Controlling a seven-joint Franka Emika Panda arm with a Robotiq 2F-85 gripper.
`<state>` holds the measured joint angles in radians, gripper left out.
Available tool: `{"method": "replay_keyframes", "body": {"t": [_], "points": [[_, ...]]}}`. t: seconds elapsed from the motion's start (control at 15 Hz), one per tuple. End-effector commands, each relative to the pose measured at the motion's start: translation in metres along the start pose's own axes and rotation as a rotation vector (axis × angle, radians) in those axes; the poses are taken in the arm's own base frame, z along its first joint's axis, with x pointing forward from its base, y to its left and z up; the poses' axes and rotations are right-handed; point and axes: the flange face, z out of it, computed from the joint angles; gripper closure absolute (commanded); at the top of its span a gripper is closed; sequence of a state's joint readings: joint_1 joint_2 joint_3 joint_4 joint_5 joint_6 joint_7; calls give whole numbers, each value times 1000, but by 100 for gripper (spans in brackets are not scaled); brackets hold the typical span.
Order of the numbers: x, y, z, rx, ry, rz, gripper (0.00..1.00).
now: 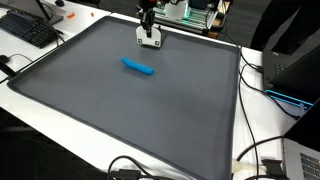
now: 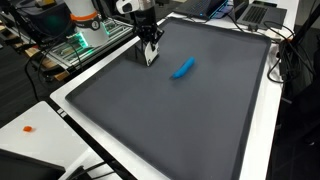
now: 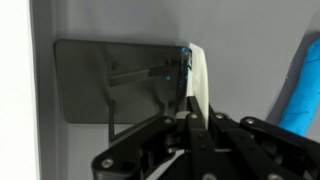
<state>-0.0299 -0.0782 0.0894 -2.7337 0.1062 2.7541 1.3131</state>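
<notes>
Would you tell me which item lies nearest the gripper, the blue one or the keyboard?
The blue oblong object, lying on the grey mat near the gripper; the black keyboard sits off the mat, farther away.

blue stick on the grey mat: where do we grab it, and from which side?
Grip the blue stick at mid-length, straight down from above, jaws closing across its narrow width. It is long and thin, lies flat on the grey mat, diagonal in both exterior views, so the wrist probably needs turning to square up. The gripper stands apart from it, near the mat's edge.
</notes>
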Motion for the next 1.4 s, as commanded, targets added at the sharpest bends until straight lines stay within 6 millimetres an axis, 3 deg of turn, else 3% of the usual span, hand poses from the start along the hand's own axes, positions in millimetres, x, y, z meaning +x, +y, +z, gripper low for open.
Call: {"method": "replay_keyframes", "body": {"t": [0.0, 0.4, 0.8, 1.0, 1.33], "points": [[0, -2, -19, 34, -6, 5, 99], [-14, -30, -60, 29, -13, -184, 99], [-37, -84, -81, -71, -39, -486, 99], [-49, -111, -80, -91, -44, -643, 99], [-58, -158, -60, -120, -57, -905, 99]]}}
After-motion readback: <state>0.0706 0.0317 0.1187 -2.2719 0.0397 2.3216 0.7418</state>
